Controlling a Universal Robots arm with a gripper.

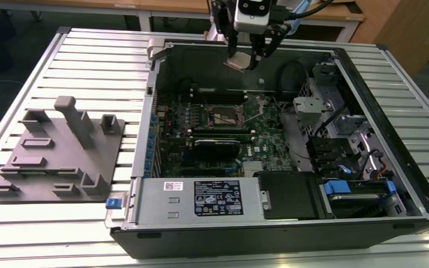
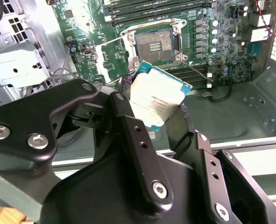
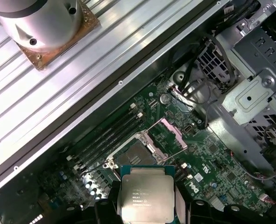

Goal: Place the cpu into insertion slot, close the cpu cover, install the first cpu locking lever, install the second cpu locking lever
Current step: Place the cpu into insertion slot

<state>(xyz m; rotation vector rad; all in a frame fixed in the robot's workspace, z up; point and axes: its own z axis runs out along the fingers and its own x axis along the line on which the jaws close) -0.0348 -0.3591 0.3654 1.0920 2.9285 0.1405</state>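
Observation:
My gripper is shut on the cpu, a flat square pale silver chip held tilted high above the open computer case. In the second wrist view the cpu sits between the black fingers. The insertion slot is a dark square socket with a silver rim on the green board, well below the chip. It lies bare in both wrist views. The cpu cover, a thin silver frame, stands swung open beside the slot.
The case walls ring the board. A long black card and memory slots flank the socket. A drive cage and power supply fill the near side. A grey fixture plate lies on the slatted table.

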